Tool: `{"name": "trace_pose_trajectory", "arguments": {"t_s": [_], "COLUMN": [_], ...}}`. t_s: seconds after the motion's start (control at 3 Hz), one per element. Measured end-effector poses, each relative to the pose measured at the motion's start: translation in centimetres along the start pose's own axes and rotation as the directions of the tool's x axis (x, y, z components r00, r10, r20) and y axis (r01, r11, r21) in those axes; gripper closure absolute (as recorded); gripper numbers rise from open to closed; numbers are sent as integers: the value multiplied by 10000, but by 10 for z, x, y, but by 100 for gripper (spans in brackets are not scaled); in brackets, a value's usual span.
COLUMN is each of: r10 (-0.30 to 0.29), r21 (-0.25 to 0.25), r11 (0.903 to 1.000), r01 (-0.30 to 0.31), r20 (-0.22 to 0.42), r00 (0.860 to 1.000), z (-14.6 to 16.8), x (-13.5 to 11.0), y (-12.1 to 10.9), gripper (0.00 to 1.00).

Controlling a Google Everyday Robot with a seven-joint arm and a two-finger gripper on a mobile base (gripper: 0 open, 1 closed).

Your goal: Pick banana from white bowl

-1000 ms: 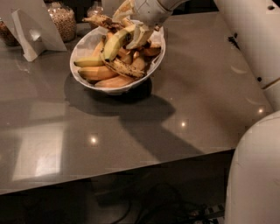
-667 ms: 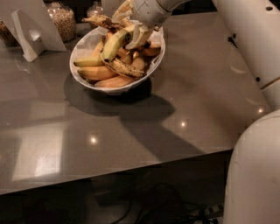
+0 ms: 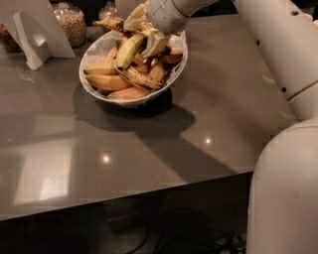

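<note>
Grey polished tabletop, with a wide white oval bowl (image 3: 94,52) of bananas set at its far side. The long greenish-yellow banana (image 3: 128,50) was propped on the heap, its long axis rising far-right into the gripper (image 3: 149,35), still part open at that upper end.

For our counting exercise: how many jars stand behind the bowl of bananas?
2: one grain-filled jar at upper left, a second jar right of it at the top edge. More may be hidden. The gripper is over the white bowl.
</note>
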State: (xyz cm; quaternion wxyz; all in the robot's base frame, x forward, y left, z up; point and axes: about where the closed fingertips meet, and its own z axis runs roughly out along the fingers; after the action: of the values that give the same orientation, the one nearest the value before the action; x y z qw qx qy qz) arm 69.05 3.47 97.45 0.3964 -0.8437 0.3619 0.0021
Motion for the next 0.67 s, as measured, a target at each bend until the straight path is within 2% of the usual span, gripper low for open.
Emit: {"name": "trace_pose_trajectory", "arguments": {"t_s": [0.33,0.67], "r10": [-28,-86], "r21": [-43,-141], "r11": [10000,9999], "r01": [28,90], "r20": [94,226], "r00": [10000,9997], "z": [5,12], "x": [-1,-2], "y": [-2,-3], "gripper": [48,67]}}
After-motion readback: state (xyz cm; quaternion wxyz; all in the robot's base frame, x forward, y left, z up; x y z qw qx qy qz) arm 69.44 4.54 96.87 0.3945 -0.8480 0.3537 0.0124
